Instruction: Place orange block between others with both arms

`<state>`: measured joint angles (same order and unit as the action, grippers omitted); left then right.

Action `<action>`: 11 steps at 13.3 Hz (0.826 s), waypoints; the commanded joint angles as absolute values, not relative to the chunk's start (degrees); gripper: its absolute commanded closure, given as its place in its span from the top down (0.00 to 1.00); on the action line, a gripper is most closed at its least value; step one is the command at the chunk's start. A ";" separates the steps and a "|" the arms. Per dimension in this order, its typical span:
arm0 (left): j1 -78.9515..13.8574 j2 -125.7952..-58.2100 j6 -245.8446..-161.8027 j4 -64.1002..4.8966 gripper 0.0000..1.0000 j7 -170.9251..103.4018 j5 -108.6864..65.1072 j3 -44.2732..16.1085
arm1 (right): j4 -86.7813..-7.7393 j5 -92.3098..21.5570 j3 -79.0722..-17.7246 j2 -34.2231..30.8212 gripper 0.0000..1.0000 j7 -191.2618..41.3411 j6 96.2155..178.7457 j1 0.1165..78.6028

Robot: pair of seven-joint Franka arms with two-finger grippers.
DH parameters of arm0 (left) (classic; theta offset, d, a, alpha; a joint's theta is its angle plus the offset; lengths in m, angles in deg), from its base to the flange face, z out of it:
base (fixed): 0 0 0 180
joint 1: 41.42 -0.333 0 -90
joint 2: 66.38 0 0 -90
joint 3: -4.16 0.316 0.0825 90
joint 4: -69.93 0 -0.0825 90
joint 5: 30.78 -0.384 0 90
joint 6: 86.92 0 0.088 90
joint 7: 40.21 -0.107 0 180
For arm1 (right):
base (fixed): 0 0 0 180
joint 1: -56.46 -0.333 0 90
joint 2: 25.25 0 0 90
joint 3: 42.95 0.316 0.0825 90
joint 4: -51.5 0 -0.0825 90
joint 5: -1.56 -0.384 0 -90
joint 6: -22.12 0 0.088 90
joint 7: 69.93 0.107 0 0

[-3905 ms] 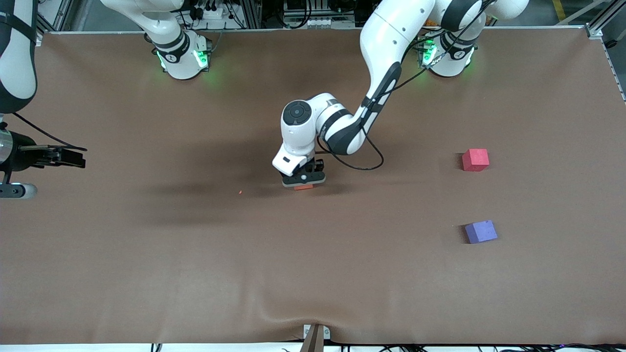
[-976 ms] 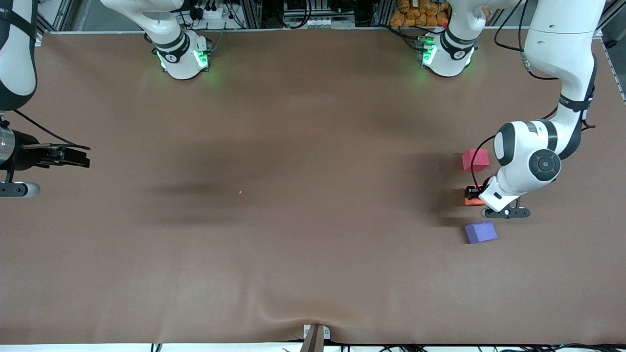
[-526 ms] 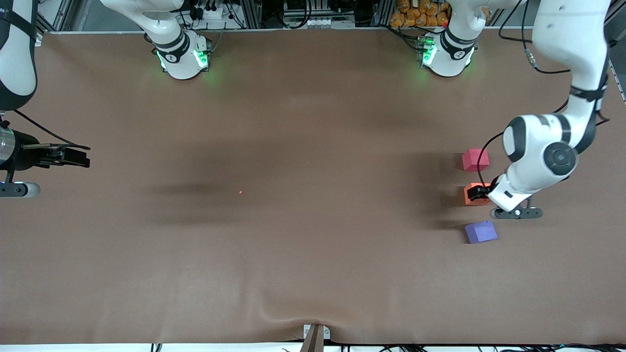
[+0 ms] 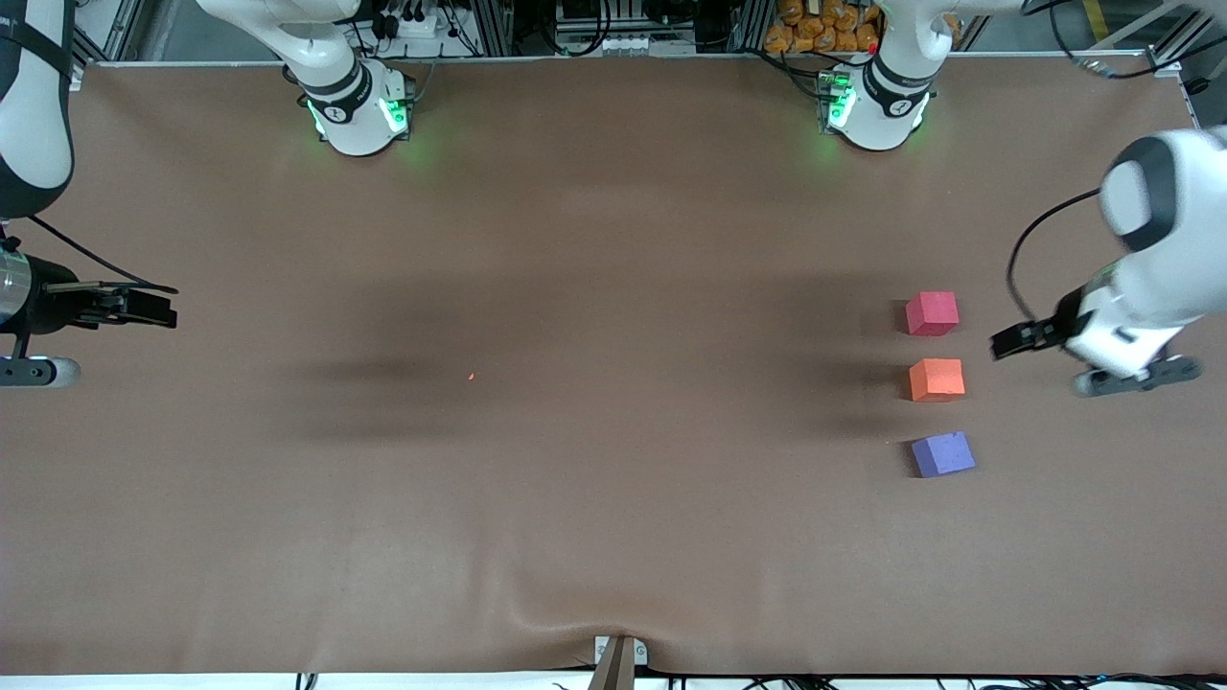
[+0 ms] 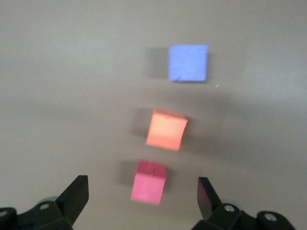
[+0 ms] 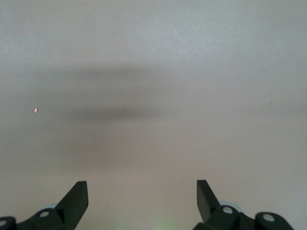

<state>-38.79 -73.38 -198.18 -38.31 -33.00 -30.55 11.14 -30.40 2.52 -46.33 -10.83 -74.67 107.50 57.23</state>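
Note:
The orange block (image 4: 937,379) stands on the brown table between the red-pink cube (image 4: 932,313) and the purple-blue cube (image 4: 943,454), apart from both. All three form a row near the left arm's end of the table. My left gripper (image 4: 1008,344) hangs open and empty over the table beside that row, touching nothing. Its wrist view looks down on the purple-blue cube (image 5: 188,63), the orange block (image 5: 166,130) and the red-pink cube (image 5: 149,182), with the left gripper (image 5: 142,189) wide open above them. My right gripper (image 4: 158,309) waits open and empty at the right arm's end; the right gripper (image 6: 141,191) has only bare table under it.
The brown mat (image 4: 594,498) covers the whole table. A tiny orange speck (image 4: 471,377) lies near the middle, and the same speck (image 6: 36,110) shows in the right wrist view. The two arm bases (image 4: 359,110) stand along the edge farthest from the front camera.
The left gripper opened and let go of the orange block, then rose and drew away toward the left arm's end of the table. The right arm has not moved.

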 commanded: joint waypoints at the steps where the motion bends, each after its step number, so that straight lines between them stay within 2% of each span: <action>1: -40.46 -70.78 -194.68 -36.51 1.00 -30.56 -28.50 10.48 | -31.29 3.23 -46.64 -11.80 1.00 -75.20 107.38 56.81; 3: -39.32 -71.04 -192.32 -32.74 1.00 -23.37 -26.48 9.96 | -31.21 3.14 -46.64 -11.72 1.00 -75.20 107.12 56.81; 6: -39.13 -71.22 -184.34 -25.36 1.00 -23.07 -26.47 8.99 | -31.29 3.05 -46.64 -11.63 1.00 -75.20 106.68 56.81; 11: -39.14 -70.78 -172.37 -16.56 1.00 -39.47 -27.62 8.81 | -31.38 2.88 -46.64 -11.63 1.00 -75.11 105.80 56.81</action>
